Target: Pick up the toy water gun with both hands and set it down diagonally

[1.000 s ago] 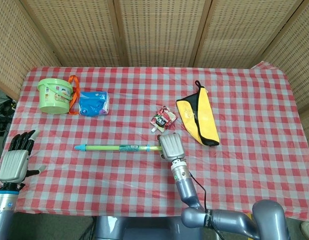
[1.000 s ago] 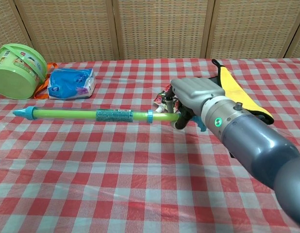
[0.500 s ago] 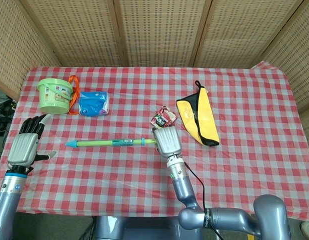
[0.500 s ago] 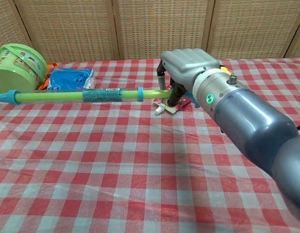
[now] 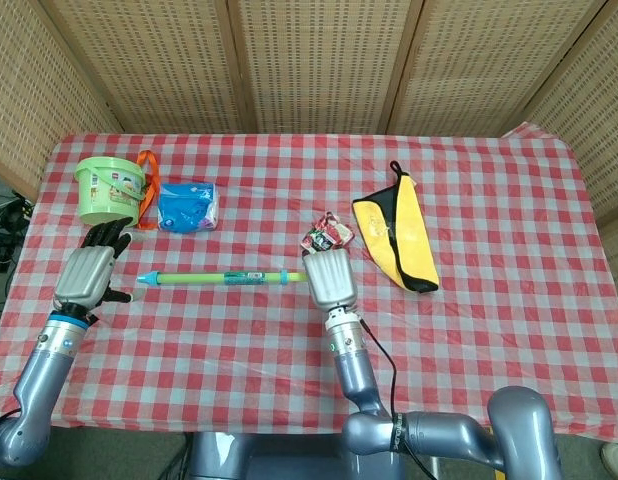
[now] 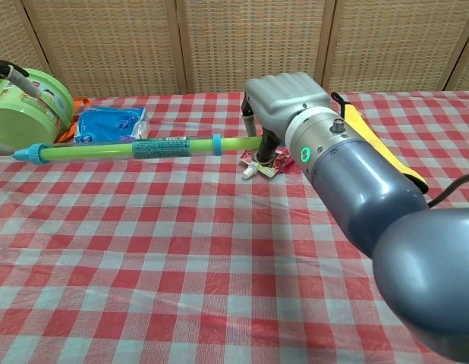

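Your right hand (image 5: 329, 279) has lifted the gun (image 5: 224, 275), gripping its handle; your left hand (image 5: 86, 273), fingers spread, has neared the tip at center left.

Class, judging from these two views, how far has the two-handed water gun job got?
Done: the right robot hand grips the green toy water gun at one end. In hand: the open left robot hand is beside the blue tip, not gripping. Left: a second grip, then diagonal placement on the checked tablecloth.
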Available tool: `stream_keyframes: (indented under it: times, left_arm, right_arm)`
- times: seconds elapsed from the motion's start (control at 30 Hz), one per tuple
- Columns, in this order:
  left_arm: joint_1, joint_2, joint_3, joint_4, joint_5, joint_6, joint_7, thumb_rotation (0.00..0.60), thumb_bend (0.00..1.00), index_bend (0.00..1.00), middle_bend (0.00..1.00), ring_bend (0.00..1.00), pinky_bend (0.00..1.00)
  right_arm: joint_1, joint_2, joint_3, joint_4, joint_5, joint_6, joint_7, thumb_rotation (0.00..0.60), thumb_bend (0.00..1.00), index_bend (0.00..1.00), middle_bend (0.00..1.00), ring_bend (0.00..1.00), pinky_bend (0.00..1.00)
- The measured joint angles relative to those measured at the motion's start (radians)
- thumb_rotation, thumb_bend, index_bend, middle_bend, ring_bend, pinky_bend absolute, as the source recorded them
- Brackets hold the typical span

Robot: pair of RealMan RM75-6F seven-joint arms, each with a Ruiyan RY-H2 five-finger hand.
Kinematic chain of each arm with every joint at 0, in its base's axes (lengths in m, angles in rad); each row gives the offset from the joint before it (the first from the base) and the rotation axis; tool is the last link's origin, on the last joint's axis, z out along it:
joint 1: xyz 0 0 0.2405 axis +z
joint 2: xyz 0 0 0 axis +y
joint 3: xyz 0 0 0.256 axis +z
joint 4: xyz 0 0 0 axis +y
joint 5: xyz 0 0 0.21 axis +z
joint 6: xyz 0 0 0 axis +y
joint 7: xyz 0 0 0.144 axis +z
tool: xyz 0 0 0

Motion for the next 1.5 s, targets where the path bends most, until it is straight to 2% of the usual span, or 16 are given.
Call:
stream_keyframes:
  times: [0.4,0.53,0.77,1.23,1.5]
  left_arm:
    - [-0.073,-0.109,-0.009,0.063,-0.078,0.006,0.081,0.6,0.18,0.36,0.0,0.0,0.0]
    - [-0.093,-0.151,-0.02,0.078,-0.106,0.023,0.097,0.6,0.22,0.36,0.0,0.0,0.0]
    - [-0.123,-0.22,-0.02,0.119,-0.139,0.045,0.134,0.6,0.22,0.36,0.0,0.0,0.0]
    - [-0.127,-0.285,-0.014,0.15,-0.134,0.111,0.142,0.6,0.22,0.43,0.0,0.0,0.0]
    - [-0.126,-0.302,-0.014,0.153,-0.133,0.137,0.154,0.6,0.37,0.51,0.0,0.0,0.0]
  right_arm:
    - [0.052,-0.055,0.036,0.117,0.012,-0.007,0.006,0.6,0.52,0.8,1.0,0.94,0.6]
    - [0.059,-0.058,0.043,0.133,0.013,-0.011,0.016,0.6,0.52,0.8,1.0,0.94,0.6]
    - [0.053,-0.04,0.053,0.119,0.017,-0.005,0.028,0.6,0.52,0.8,1.0,0.94,0.6]
    - [0.028,-0.005,0.036,0.07,0.021,0.018,0.026,0.6,0.52,0.8,1.0,0.95,0.6]
    - [0.022,0.004,0.027,0.062,0.022,0.024,0.025,0.6,0.52,0.8,1.0,0.95,0.6]
